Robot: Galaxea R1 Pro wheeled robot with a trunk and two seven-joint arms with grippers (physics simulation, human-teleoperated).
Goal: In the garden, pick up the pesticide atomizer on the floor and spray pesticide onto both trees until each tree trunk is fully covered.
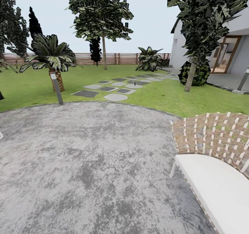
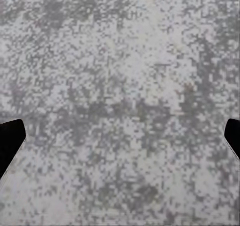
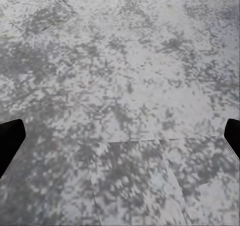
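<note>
Hanging over mottled paving (image 2: pixel 120 85), both tools, left (image 2: pixel 120 141) and right (image 3: pixel 120 141), are spread apart; the lawn (image 1: pixel 31 88) and several trees (image 1: pixel 103 50) show from the head.

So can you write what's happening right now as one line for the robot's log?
place: grey paved patio | ahead: lawn, stepping stones, tiny dark atomizer on the stones | right: woven chair | both jaws open, empty

the head camera is looking forward across grey paving (image 1: pixel 86 164) toward lawn (image 1: pixel 27 85); both wrist cameras are facing down, close over that same paving.
</note>
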